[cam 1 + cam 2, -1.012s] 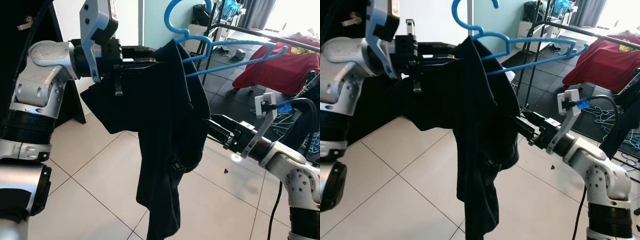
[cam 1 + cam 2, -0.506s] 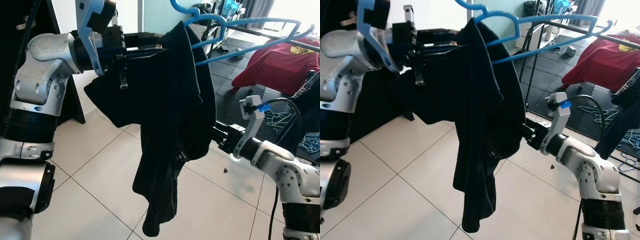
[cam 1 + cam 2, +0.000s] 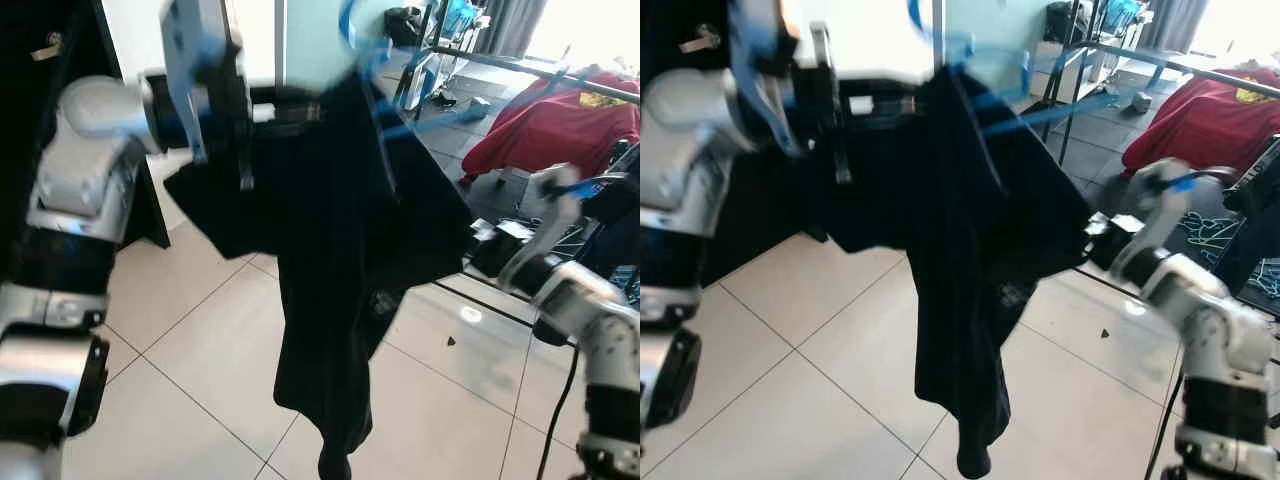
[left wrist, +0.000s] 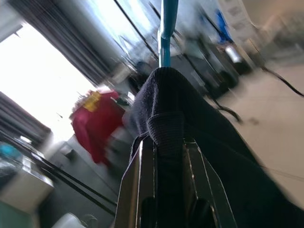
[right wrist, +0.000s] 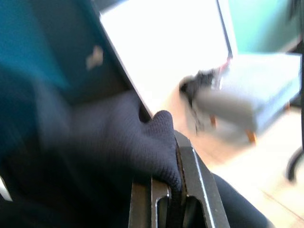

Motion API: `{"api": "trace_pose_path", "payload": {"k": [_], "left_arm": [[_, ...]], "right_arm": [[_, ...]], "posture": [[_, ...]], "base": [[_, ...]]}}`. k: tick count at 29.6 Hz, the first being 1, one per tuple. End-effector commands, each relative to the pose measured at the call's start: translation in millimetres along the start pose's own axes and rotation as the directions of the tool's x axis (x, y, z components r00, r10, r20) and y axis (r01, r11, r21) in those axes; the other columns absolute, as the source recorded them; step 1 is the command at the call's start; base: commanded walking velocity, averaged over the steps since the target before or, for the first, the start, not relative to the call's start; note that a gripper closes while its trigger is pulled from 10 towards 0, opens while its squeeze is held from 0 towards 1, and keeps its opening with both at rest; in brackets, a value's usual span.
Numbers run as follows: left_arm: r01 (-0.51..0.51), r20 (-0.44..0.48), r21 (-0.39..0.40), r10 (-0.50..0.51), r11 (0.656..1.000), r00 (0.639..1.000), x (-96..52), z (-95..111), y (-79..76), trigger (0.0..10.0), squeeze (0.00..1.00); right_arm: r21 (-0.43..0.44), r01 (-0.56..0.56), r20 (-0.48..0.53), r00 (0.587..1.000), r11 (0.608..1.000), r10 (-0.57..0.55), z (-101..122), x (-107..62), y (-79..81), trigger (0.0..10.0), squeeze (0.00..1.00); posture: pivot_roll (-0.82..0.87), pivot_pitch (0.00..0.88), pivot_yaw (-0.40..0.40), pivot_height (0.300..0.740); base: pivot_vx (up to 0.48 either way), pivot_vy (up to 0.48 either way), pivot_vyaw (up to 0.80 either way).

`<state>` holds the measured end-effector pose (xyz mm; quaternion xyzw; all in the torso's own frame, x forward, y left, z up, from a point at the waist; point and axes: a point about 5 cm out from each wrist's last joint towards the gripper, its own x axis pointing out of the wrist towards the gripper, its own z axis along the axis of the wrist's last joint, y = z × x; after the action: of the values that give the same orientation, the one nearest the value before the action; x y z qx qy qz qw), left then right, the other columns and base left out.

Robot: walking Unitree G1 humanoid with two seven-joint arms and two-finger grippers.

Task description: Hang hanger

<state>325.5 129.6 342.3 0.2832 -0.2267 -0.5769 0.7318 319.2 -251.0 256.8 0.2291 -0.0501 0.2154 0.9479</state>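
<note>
A black garment hangs from a blue hanger, both blurred by motion. My left gripper is raised at the upper left and is shut on the garment's ribbed collar, just below the hanger's blue hook. My right gripper is at the right, shut on a fold of the garment's side and holding it stretched out to the right. The rest of the cloth droops toward the floor.
A black clothes rail runs across the back right with a red garment draped over something behind it. Behind it are more stands and clutter. Light floor tiles lie below, and a dark panel stands at the left.
My right gripper has swung out to the right, drawing the garment's side with it. The hanger's arm has dropped lower again. Everything is more blurred now.
</note>
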Motion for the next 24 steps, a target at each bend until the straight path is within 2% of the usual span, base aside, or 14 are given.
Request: {"api": "trace_pose_path", "payload": {"k": [1, 2, 3, 5, 10, 14, 21, 24], "left_arm": [[0.056, -0.05, 0.05, -0.054, 0.997, 0.997, -5.1, -1, -4.9, 0.0, 0.0], [0.097, -0.086, 0.033, -0.094, 0.995, 0.992, -7.6, -10, -13.5, 0.0, 0.0], [0.097, -0.086, 0.033, -0.094, 0.995, 0.992, -7.6, -10, -13.5, 0.0, 0.0], [0.156, -0.146, 0.007, -0.153, 0.988, 0.977, -12.9, -24, -25.7, 0.0, 0.0], [0.127, -0.185, -0.006, -0.126, 0.992, 0.975, -18.2, -32, -27.1, 0.0, 0.0], [0.053, -0.224, 0.015, -0.048, 0.998, 0.973, -23.5, -36, -19.1, 0.0, 0.0], [-0.107, -0.222, 0.013, 0.107, 0.994, 0.969, -29.6, -35, -1.3, 0.0, 0.0], [-0.124, -0.246, 0.014, 0.124, 0.992, 0.961, -33.5, -37, 0.8, 0.0, 0.0]], "right_arm": [[0.052, 0.011, 0.078, 0.997, 0.999, -0.016, 12, -2.7, -4.0, 0.0, 0.0], [0.075, 0.016, 0.117, 0.993, 0.997, -0.025, 19, -3.6, -5.7, 0.0, 0.0], [0.075, 0.016, 0.117, 0.993, 0.997, -0.025, 19, -3.6, -5.7, 0.0, 0.0], [0.09, 0.02, 0.158, 0.987, 0.996, -0.034, 26, -5.3, -8.2, 0.0, 0.0], [0.08, 0.036, 0.149, 0.988, 0.996, -0.048, 24, -4.9, -10.5, 0.0, 0.0], [0.085, 0.026, 0.135, 0.99, 0.996, -0.038, 21, -2.4, -8.5, 0.0, 0.0], [0.081, 0.004, 0.102, 0.995, 0.997, -0.013, 17, 0.1, -4.4, 0.0, 0.0], [0.072, 0.004, 0.096, 0.995, 0.997, -0.011, 17, -0.4, -4.2, 0.0, 0.0]], "posture": [[-0.02, 0.067, -0.048, 0.74], [-0.02, 0.069, -0.049, 0.74], [-0.02, 0.069, -0.049, 0.74], [-0.02, 0.071, -0.05, 0.74], [-0.02, 0.073, -0.053, 0.74], [-0.01, 0.076, -0.057, 0.74], [-0.02, 0.078, -0.058, 0.74], [-0.02, 0.078, -0.057, 0.74]], "base": [[0.0, 0.0, 0.0], [0.0, 0.0, 0.0], [0.0, 0.0, 0.0], [0.0, 0.0, 0.0], [0.0, 0.0, 0.0], [0.0, 0.0, 0.0], [0.0, 0.0, 0.0], [0.0, 0.0, 0.0]]}}
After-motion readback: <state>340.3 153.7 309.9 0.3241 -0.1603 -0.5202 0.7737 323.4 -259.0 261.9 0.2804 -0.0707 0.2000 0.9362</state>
